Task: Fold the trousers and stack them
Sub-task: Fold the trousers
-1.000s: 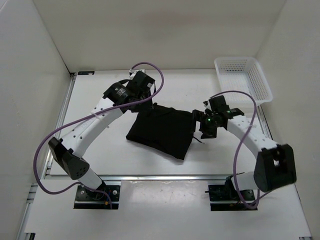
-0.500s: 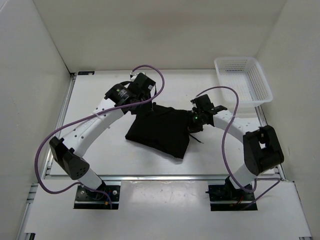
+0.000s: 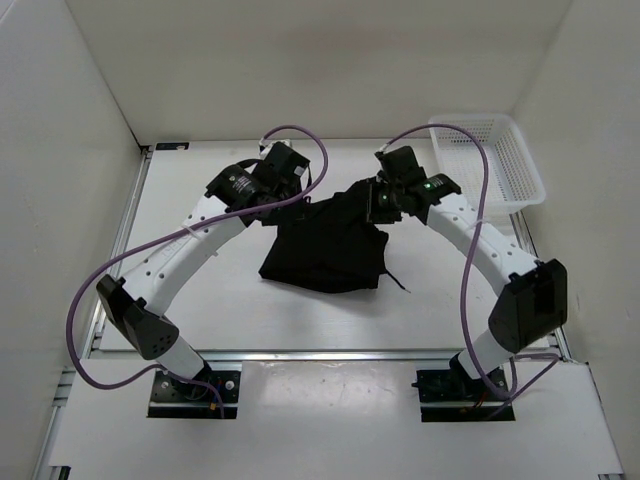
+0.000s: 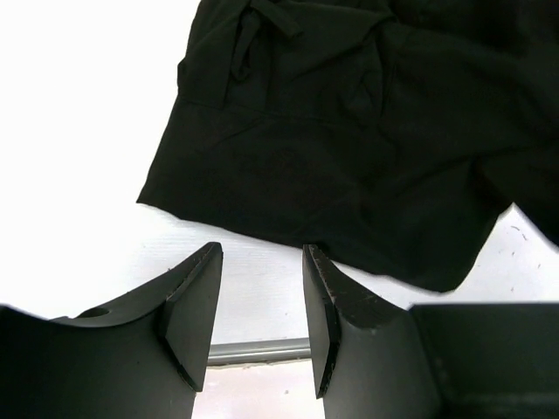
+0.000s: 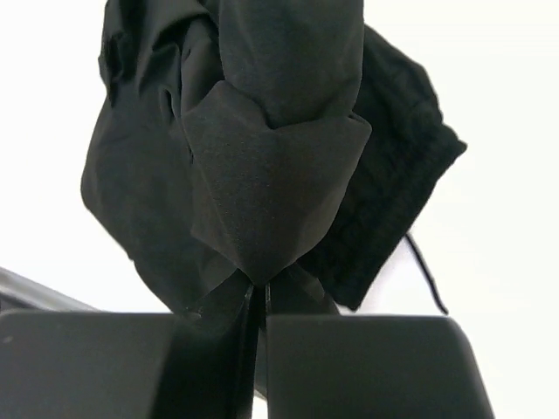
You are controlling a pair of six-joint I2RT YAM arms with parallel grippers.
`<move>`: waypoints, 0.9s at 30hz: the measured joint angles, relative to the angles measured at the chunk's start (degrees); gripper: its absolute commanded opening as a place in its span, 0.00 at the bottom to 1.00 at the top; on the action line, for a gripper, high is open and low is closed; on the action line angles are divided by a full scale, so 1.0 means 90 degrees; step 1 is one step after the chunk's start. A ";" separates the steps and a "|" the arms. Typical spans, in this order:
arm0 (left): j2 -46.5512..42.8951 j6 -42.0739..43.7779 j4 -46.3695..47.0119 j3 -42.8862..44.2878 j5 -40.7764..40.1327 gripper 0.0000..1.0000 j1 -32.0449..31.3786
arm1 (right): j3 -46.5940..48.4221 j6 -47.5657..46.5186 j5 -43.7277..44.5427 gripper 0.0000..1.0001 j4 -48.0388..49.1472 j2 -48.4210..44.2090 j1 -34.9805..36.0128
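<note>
The black trousers (image 3: 325, 248) lie bunched in a folded heap at the table's middle. My right gripper (image 3: 384, 204) is shut on their right edge and holds that part lifted, so the fabric drapes down from it. In the right wrist view the cloth (image 5: 262, 157) hangs in a pinched peak from the closed right gripper (image 5: 259, 292), and a thin drawstring (image 5: 424, 271) trails to the right. My left gripper (image 3: 287, 203) hovers at the heap's far left corner. In the left wrist view it (image 4: 262, 297) stands open with only bare table between its fingers (image 4: 196, 301), and the trousers (image 4: 349, 148) lie just beyond the fingertips.
A white mesh basket (image 3: 487, 158) stands at the back right corner. White walls close in the table on three sides. A metal rail (image 3: 330, 353) runs along the near edge. Purple cables (image 3: 300, 135) loop above both arms.
My right gripper has shut on the trousers' right edge and carried it up and toward the back, bunching the cloth. The left arm has stayed put.
</note>
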 measured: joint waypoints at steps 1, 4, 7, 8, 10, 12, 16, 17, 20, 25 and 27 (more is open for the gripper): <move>0.0000 0.0010 0.0000 0.0015 0.0002 0.53 0.0000 | 0.0129 -0.0022 0.0012 0.00 -0.0027 0.0138 -0.0032; 0.0007 0.0083 -0.0005 0.0032 0.0046 0.61 0.0000 | 0.0318 -0.0051 0.0034 0.24 -0.0061 0.0595 -0.0199; 0.0034 0.0143 -0.0002 0.0044 0.0141 0.75 0.0000 | 0.0262 -0.0051 0.0151 0.90 -0.0112 0.0923 -0.0374; 0.0056 0.0163 0.0012 0.0044 0.0180 0.80 0.0000 | 0.0228 -0.0107 0.0185 0.98 -0.0129 0.0988 -0.0440; 0.0104 0.0223 0.0049 0.0034 0.0291 0.86 0.0002 | 0.0126 -0.0129 0.0294 1.00 -0.0138 0.0988 -0.0522; 0.0155 0.0321 0.0211 -0.0097 0.0432 0.82 0.0000 | 0.0070 -0.0158 0.0517 0.99 -0.0243 0.0860 -0.0588; 0.0544 0.0542 0.0614 -0.0525 0.0746 0.53 0.0000 | 0.0051 -0.0175 0.0950 0.81 -0.0486 0.0214 -0.0602; 0.0743 0.0614 0.0714 -0.0612 0.0828 0.49 0.0000 | 0.0022 -0.0180 0.1025 0.69 -0.0505 0.0002 -0.0602; 0.1530 0.0765 0.1001 -0.0797 0.0913 0.35 0.0005 | -0.0277 -0.0075 0.1209 0.24 -0.0476 -0.0792 -0.0563; 0.2404 0.0937 0.1506 -0.1549 0.1073 0.26 0.0022 | -0.1406 0.0279 0.1069 0.13 -0.0291 -0.1460 -0.0313; 0.2429 0.0920 0.1591 -0.1938 0.1156 0.26 0.0022 | -0.1877 0.0420 0.0896 0.13 -0.0131 -0.1280 -0.0058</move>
